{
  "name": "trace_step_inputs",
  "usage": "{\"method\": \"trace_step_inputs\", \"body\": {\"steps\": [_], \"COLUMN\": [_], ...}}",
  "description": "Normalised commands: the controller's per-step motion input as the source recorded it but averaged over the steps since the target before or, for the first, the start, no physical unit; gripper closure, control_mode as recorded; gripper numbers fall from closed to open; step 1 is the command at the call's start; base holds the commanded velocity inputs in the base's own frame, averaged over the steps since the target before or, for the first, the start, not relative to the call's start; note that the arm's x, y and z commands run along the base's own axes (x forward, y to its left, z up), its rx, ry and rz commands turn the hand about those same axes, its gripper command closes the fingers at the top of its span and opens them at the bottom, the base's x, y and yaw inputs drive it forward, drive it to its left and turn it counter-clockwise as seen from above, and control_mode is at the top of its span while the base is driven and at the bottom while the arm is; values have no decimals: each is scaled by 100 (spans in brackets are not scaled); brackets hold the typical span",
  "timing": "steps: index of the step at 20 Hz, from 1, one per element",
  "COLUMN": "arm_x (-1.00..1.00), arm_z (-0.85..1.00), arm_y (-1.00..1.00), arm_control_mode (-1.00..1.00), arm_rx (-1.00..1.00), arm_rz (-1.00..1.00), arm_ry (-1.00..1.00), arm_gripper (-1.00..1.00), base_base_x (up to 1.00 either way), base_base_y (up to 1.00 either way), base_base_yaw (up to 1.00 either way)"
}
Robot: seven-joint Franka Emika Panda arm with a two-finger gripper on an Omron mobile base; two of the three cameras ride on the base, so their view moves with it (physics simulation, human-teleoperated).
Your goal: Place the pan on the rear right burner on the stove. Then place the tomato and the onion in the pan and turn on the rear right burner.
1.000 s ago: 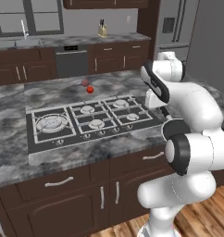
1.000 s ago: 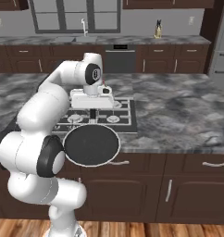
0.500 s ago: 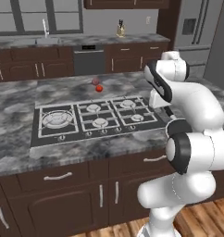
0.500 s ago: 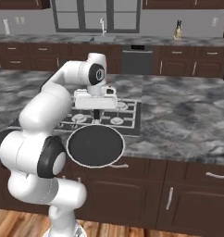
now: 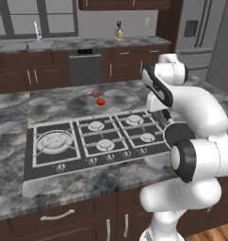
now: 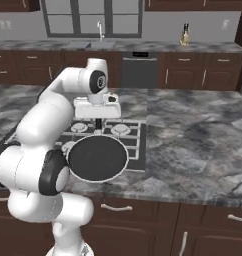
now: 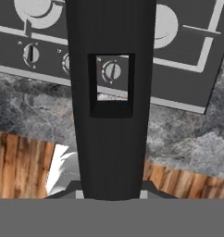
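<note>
Black pan (image 6: 97, 158) hangs from the claw (image 6: 98, 131), pinched by its handle (image 7: 111, 99), over the stove's (image 5: 97, 139) front right edge. Against the earlier frames the whole scene has slid; the camera moved, and pan and arm sit the same. Left base view: tomato (image 5: 101, 101) and onion (image 5: 95, 93) on the counter (image 5: 50, 101) at 12 o'clock from the stove, onion just behind. Hand view: handle upright, knobs (image 7: 30, 54) behind it.

Pan (image 6: 97, 158) over stove (image 5: 64, 162) front-right corner; tomato (image 5: 101, 101), onion (image 5: 95, 93) behind stove.
</note>
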Motion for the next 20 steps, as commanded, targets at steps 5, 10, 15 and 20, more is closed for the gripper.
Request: {"method": "trace_step_inputs", "body": {"steps": [5, 10, 15, 20], "arm_x": [0, 0, 0, 0], "arm_z": [0, 0, 0, 0], "arm_y": [0, 0, 0, 0], "arm_control_mode": [100, 100, 100, 100], "arm_rx": [0, 0, 0, 0], "arm_rz": [0, 0, 0, 0], "arm_ry": [0, 0, 0, 0], "arm_gripper": [100, 100, 100, 100], "base_base_x": [45, 0, 0, 0], "base_base_y": [-1, 0, 0, 0], "base_base_yaw": [-13, 0, 0, 0]}}
